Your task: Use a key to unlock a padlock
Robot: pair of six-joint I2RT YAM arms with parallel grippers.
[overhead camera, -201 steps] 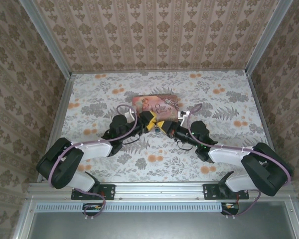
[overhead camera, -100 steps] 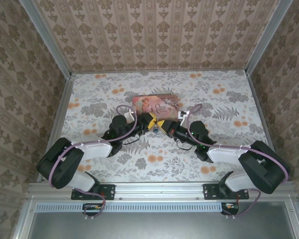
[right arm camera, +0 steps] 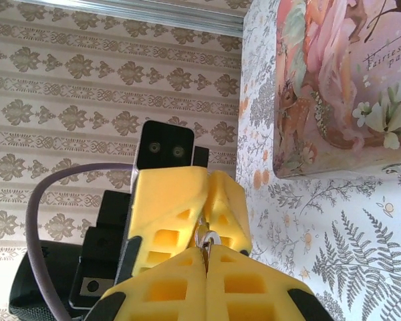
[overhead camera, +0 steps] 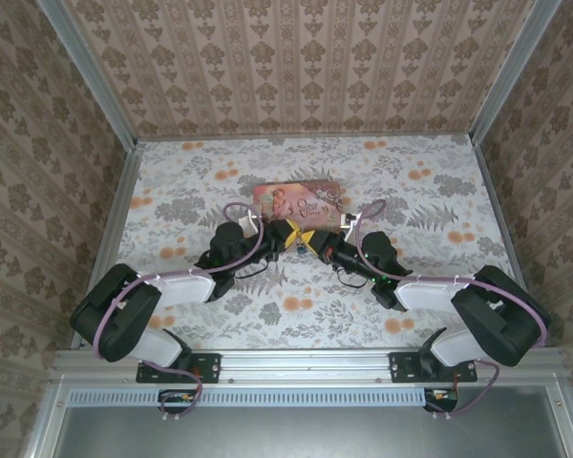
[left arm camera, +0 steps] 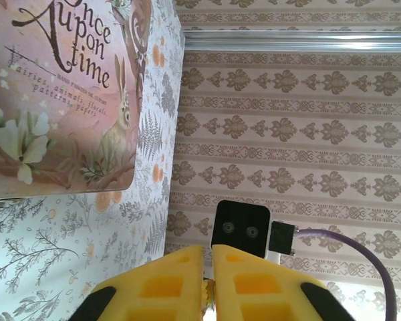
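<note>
In the top view my left gripper (overhead camera: 293, 235) and right gripper (overhead camera: 311, 240) meet tip to tip just in front of the pink tin (overhead camera: 298, 198). A small silvery metal piece with a ring (right arm camera: 210, 238) bridges the two sets of yellow fingers. My right gripper (right arm camera: 206, 251) is shut on its near end. The left gripper's fingers (right arm camera: 167, 200) close over its far end. In the left wrist view the left gripper (left arm camera: 208, 250) stands nearly shut, with a thin metal sliver (left arm camera: 208, 294) pinched in the slit. The fingers hide most of it, so I cannot tell padlock from key.
The pink tin (left arm camera: 60, 100) lies flat on the floral table (overhead camera: 411, 200), close behind the grippers. Patterned walls (overhead camera: 296, 67) enclose the back and both sides. The right gripper's black body (left arm camera: 240, 229) faces the left wrist camera at close range.
The left gripper's jaws have closed from about half open down onto the small metal piece. Both grippers stayed essentially in place; the tin has not moved.
</note>
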